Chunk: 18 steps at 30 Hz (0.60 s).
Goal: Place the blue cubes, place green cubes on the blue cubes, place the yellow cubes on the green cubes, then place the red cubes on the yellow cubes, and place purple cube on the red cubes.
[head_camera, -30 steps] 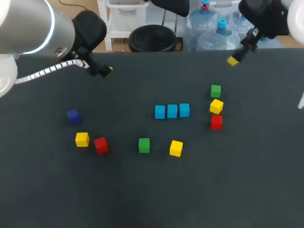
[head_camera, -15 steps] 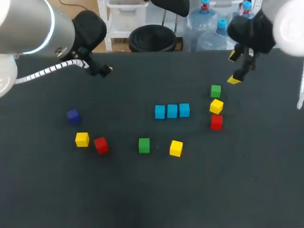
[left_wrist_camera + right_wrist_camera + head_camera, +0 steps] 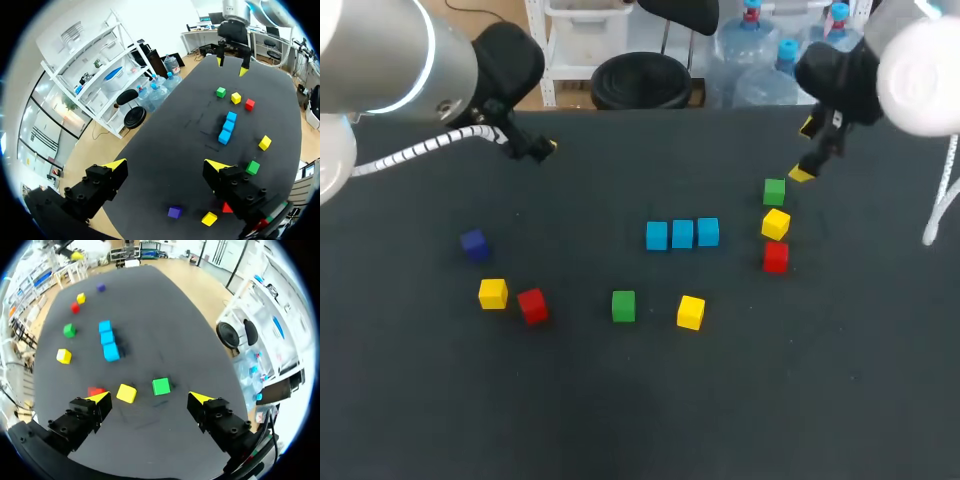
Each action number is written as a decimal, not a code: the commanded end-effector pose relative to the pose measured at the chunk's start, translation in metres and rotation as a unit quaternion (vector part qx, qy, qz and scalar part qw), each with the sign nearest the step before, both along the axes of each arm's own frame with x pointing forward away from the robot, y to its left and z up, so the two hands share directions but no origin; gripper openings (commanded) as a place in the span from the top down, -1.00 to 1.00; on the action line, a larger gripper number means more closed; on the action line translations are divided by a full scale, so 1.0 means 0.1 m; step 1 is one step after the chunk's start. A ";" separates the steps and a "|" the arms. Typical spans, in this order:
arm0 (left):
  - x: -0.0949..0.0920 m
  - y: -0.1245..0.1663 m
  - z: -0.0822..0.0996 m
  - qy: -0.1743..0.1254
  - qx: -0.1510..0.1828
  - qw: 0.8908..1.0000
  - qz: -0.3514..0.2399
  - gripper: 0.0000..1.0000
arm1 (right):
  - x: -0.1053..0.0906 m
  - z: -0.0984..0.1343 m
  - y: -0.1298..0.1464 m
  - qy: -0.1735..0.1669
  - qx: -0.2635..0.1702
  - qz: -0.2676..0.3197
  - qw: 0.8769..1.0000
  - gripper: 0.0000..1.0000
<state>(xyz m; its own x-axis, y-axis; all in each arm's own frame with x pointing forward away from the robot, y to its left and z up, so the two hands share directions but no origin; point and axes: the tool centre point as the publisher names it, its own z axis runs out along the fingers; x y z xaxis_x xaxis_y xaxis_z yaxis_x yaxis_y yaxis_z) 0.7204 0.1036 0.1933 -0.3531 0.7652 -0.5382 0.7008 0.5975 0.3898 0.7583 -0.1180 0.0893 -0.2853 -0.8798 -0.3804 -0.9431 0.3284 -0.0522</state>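
Three smooth, square-edged blue cubes (image 3: 682, 234) sit in a close row on the matte black table (image 3: 640, 420). The right gripper (image 3: 805, 150), fingers spread and empty, hangs near a green cube (image 3: 774, 191), which lines up with a yellow cube (image 3: 776, 223) and a red cube (image 3: 775, 257). The left gripper (image 3: 166, 165) is spread wide too, holding nothing, with the purple cube (image 3: 474, 243) on the table below it

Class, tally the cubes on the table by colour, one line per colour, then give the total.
Blue cubes: 3
Green cubes: 2
Yellow cubes: 3
Red cubes: 2
Purple cube: 1
Total: 11
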 end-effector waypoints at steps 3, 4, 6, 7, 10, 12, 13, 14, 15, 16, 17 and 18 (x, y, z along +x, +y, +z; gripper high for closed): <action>0.00 0.00 0.00 -0.001 0.001 1.000 0.002 -1.00 | 0.06 -0.15 0.04 -0.004 -0.037 0.037 0.999 -1.00; 0.00 0.00 0.00 -0.001 0.001 1.000 0.002 -1.00 | 0.07 -0.16 0.04 -0.010 -0.046 0.053 0.997 -1.00; 0.00 0.00 0.00 -0.001 0.001 1.000 0.002 -1.00 | 0.10 -0.17 0.05 -0.012 -0.061 0.072 0.996 -1.00; 0.00 0.00 0.00 -0.001 0.001 1.000 0.002 -1.00 | 0.12 -0.18 0.05 -0.012 -0.068 0.077 0.995 -1.00; 0.00 0.00 0.00 -0.001 0.001 1.000 0.002 -1.00 | 0.16 -0.24 0.05 -0.005 -0.084 0.102 0.991 -1.00; 0.00 0.00 0.00 -0.001 0.001 1.000 0.002 -1.00 | 0.17 -0.31 0.05 0.001 -0.090 0.111 0.990 -1.00; 0.00 0.00 0.00 -0.001 0.001 1.000 0.002 -1.00 | 0.18 -0.35 0.06 0.005 -0.093 0.117 0.989 -1.00; 0.00 0.00 0.00 -0.001 0.001 1.000 0.002 -1.00 | 0.19 -0.37 0.06 0.006 -0.093 0.117 0.989 -1.00; 0.00 0.00 0.00 -0.001 0.001 1.000 0.002 -1.00 | 0.20 -0.39 0.08 0.008 -0.092 0.116 0.989 -1.00; 0.00 0.00 0.00 -0.001 0.001 1.000 0.002 -1.00 | 0.22 -0.42 0.10 0.012 -0.087 0.111 0.990 -1.00; 0.00 0.00 0.00 -0.001 0.001 1.000 0.002 -1.00 | 0.23 -0.44 0.11 0.014 -0.085 0.110 0.990 -1.00; 0.00 0.00 0.00 -0.001 0.001 1.000 0.002 -1.00 | 0.25 -0.46 0.12 0.016 -0.081 0.104 0.991 -1.00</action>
<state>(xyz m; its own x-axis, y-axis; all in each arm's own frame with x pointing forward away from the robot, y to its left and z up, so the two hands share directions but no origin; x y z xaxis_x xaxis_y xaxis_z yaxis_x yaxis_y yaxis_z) 0.7205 0.1037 0.1933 -0.3532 0.7652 -0.5382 0.7006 0.5976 0.3898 0.7704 -0.1095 0.0502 -0.0918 -0.9711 -0.2205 -0.9898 0.1133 -0.0866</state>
